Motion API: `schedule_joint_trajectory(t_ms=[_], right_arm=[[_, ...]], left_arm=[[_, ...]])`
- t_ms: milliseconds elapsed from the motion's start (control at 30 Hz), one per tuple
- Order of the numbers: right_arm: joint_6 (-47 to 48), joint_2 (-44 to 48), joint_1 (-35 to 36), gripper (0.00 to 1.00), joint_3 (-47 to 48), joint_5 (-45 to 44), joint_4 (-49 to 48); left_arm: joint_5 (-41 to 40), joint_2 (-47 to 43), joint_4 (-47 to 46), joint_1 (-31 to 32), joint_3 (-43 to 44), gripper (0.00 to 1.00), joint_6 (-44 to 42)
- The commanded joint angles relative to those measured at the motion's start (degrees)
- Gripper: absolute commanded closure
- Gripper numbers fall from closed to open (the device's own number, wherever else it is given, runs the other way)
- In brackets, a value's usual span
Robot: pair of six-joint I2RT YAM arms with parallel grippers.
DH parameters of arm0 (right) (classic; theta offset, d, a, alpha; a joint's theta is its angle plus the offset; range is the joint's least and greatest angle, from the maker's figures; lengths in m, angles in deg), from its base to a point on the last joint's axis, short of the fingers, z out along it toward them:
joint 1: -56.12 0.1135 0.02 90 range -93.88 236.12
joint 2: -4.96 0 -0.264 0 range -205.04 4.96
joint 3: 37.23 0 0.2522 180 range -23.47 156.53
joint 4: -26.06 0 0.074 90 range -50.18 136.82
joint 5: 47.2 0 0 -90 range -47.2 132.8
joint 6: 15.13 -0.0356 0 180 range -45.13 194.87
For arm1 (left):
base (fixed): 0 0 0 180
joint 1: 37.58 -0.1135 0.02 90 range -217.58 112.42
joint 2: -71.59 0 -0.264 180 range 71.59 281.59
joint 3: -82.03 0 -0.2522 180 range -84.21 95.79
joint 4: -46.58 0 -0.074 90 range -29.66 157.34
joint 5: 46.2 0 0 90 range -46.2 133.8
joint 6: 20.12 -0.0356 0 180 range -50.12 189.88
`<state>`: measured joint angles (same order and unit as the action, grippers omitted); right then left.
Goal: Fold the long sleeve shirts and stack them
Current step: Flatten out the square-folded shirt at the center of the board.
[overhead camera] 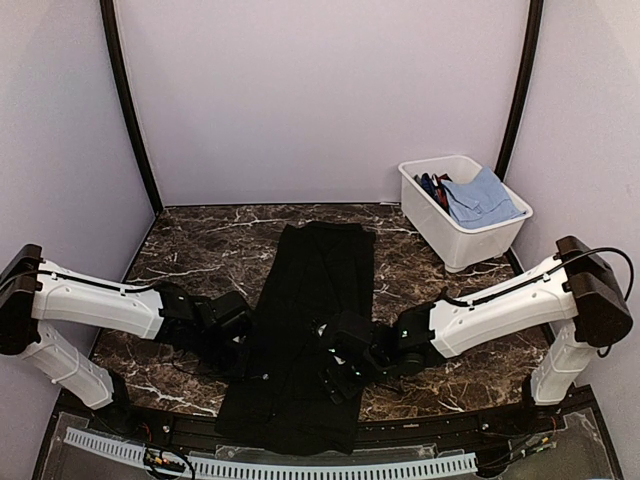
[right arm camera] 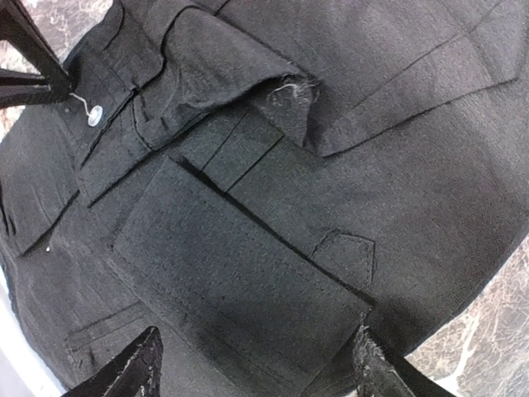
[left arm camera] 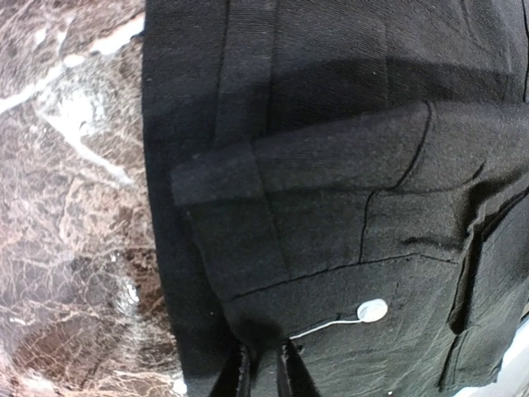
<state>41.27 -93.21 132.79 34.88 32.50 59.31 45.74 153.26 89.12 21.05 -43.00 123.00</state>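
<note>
A plain black long sleeve shirt [overhead camera: 315, 300] lies lengthwise down the middle of the marble table. My left gripper [overhead camera: 236, 328] is at its left edge; in the left wrist view its fingers [left arm camera: 240, 376] stand almost together and pinch the black cloth [left arm camera: 347, 190] just left of a small white button [left arm camera: 372, 310]. My right gripper [overhead camera: 347, 357] hovers over the shirt's right half. In the right wrist view it [right arm camera: 260, 364] is wide open, its fingertips [right arm camera: 140, 364] straddling a flat folded cuff [right arm camera: 240, 265] without gripping it. The white button [right arm camera: 93, 116] also shows there.
A white plastic bin [overhead camera: 470, 235] stands at the back right and holds a folded blue cloth [overhead camera: 482, 197] and darker items. Bare brown marble [overhead camera: 190, 250] lies on both sides of the shirt. Purple walls enclose the table.
</note>
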Motion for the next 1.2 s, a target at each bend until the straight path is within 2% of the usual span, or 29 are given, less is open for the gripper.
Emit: schedule_joint_trajectory(t_ms=[0,133,367,567,667,733,900,1000,1167], right_arm=[[1.1,-1.9,1.4,0.20,2.6,-1.3,-0.7],[2.5,-4.4,3.0,0.14,5.3,-3.1,0.7],[4.5,-9.2,4.9,0.11,9.3,-5.2,2.5],[4.8,-11.6,5.2,0.10,9.9,-4.9,2.1],[4.1,-11.7,4.9,0.14,9.7,-5.5,1.8],[3.2,-11.6,4.5,0.18,9.3,-5.2,0.9],[2.0,-10.6,3.4,0.37,8.7,-4.8,-0.2],[1.5,-9.7,2.8,0.53,8.4,-4.8,-0.6],[-0.3,-6.7,0.7,0.86,6.7,-4.1,-1.5]], left_arm=[[0.0,-0.5,0.4,0.3,1.2,0.93,-0.2],[-1.0,-1.5,1.0,0.3,1.9,1.00,-0.1],[-6.4,-5.0,4.6,0.3,5.2,1.00,1.0],[-10.6,-6.9,7.3,-0.8,8.2,1.00,1.5],[-12.1,-7.4,7.9,-1.8,10.0,1.00,1.0],[-12.9,-7.4,8.7,-2.6,11.1,1.00,0.3],[-14.2,-8.0,9.5,-5.0,12.9,1.00,-1.4],[-14.8,-8.0,10.2,-6.2,14.2,1.00,-2.3],[-16.0,-7.9,10.6,-7.7,15.9,1.00,-3.4]])
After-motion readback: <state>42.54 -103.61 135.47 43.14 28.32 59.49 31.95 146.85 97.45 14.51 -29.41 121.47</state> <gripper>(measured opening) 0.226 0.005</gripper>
